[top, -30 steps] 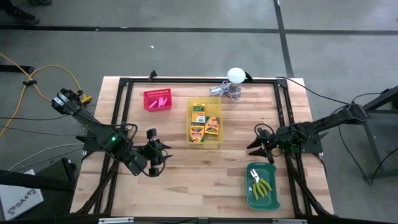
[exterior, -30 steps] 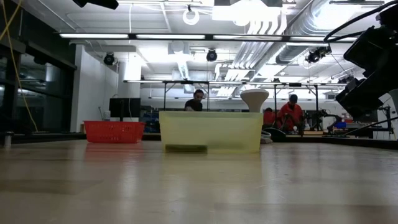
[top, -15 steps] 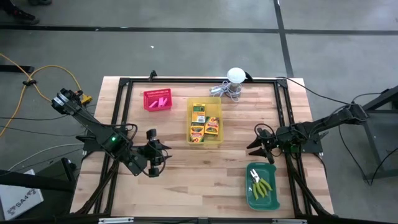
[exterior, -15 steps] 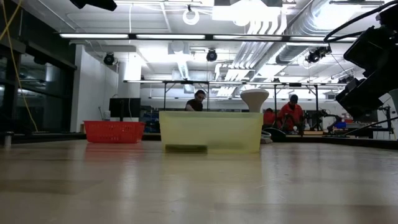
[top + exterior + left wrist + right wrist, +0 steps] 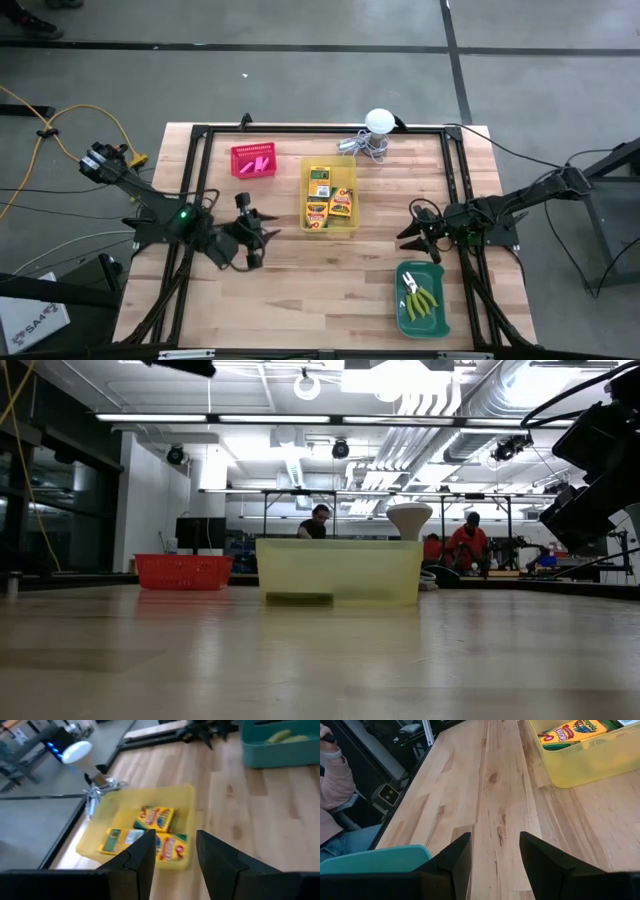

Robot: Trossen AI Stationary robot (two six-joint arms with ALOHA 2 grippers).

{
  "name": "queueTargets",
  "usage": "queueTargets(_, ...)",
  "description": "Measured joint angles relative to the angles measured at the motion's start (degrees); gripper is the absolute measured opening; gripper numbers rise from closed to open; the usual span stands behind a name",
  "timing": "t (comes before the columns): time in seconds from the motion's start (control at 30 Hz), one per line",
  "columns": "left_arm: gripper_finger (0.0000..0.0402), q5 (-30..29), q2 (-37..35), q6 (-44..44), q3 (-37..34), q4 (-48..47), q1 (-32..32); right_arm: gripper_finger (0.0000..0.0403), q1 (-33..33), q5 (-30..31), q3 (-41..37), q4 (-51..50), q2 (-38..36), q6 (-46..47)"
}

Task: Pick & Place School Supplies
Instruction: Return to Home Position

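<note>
Left fingers (image 5: 141, 857) short of crayon boxes (image 5: 159, 818)

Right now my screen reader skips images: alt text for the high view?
Table from above: crayon boxes in a yellow bin, pink erasers in a red bin, tools in a green bin; left gripper and right gripper open.

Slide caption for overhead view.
Yellow bin holds crayon boxes, red bin erasers, green bin tools; left hand, right hand open.

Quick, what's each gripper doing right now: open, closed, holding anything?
Left gripper: open, holding nothing.
Right gripper: open, holding nothing.
</note>
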Motion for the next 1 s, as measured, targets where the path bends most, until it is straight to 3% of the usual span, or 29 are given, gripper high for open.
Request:
queueTargets(0.33,0.0136,4.2,-14.3,9.3,-19.5,19.9,8.1,0.0156,0.0,0.0,0.0,0.1,0.0,0.0)
queueTargets(0.7,0.0136,5.4,-35.5,9.8,-33.3,21.1,10.5,0.0156,0.0,0.0,0.0,0.2,0.0,0.0)
queueTargets(1.0,0.0136,6.4,-45.3,16.2,-43.4,31.5,10.6,0.0156,0.0,0.0,0.0,0.2,0.0,0.0)
